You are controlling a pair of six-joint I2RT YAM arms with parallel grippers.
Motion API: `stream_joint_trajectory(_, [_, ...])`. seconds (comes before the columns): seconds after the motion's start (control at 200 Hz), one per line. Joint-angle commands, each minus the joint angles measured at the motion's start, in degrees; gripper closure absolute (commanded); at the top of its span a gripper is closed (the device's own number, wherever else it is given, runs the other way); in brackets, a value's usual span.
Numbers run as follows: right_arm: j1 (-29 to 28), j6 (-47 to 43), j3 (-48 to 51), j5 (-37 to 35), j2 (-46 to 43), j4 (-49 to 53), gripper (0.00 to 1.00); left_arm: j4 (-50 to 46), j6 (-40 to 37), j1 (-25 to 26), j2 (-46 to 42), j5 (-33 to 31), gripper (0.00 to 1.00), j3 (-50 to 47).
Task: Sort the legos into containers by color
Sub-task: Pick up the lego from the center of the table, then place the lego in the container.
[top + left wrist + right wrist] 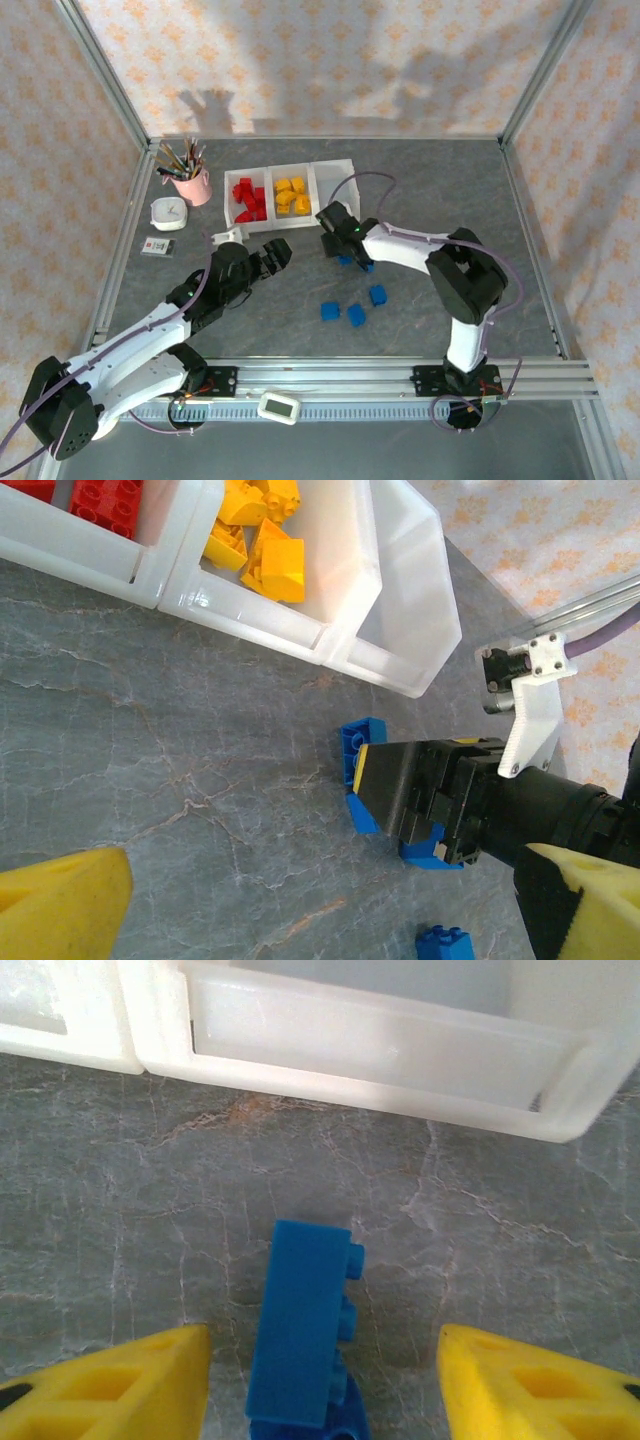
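Top external: high, behind the rig, looks down over grey marbled table (280,330). Both wrist views: close, angled down at near wall of translucent white three-bin plastic tray (260,615) (380,1045); both share small blue plastic bricks (300,1320).

The left arm (140,345) reaches from the near left corner of the table diagonally toward its middle, wrist low, and the left gripper (278,256) is spread as wide as it goes, yellow fingertips (62,905) far apart. The right arm (465,285) rises from the near edge, folds at the elbow and stretches leftward. Its right gripper (331,242) points down close to the table, yellow fingers (130,1380) partly apart.
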State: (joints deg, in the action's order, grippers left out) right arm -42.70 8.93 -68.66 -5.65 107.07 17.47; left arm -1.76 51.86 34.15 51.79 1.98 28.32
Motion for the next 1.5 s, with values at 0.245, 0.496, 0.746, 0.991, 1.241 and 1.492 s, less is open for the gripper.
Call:
stream_joint_trajectory(0.245, [0.59,-0.96,-4.59,-2.4,4.53,-1.39,0.52,1.62,0.74,0.55,0.15,-2.35,0.01,-0.72])
stream_joint_trajectory(0.496, [0.77,-0.84,-5.23,-2.3,5.92,-1.82,0.61,0.8,0.53,0.56,-0.11,-2.3,0.01,-0.42])
stream_joint_trajectory(0.746, [0.77,-1.1,-4.6,0.08,3.19,-2.01,0.75,0.81,0.48,0.52,-0.28,-1.89,0.01,-0.2])
stream_joint_trajectory(0.991, [1.03,-1.28,-5.26,1.43,-3.09,-1.61,0.78,-0.34,-1.43,0.51,0.63,-1.71,0.01,2.07])
stream_joint_trajectory(1.241, [5.2,-0.78,-12.03,0.02,-0.28,-0.73,0.78,-1.5,-4.76,0.48,4.69,-2.31,0.01,6.99])
stream_joint_trajectory(1.492, [8.74,-1.8,-23.63,0.62,9.96,-1.01,0.8,-1.93,-6.85,0.4,10.0,-4.02,0.01,11.32])
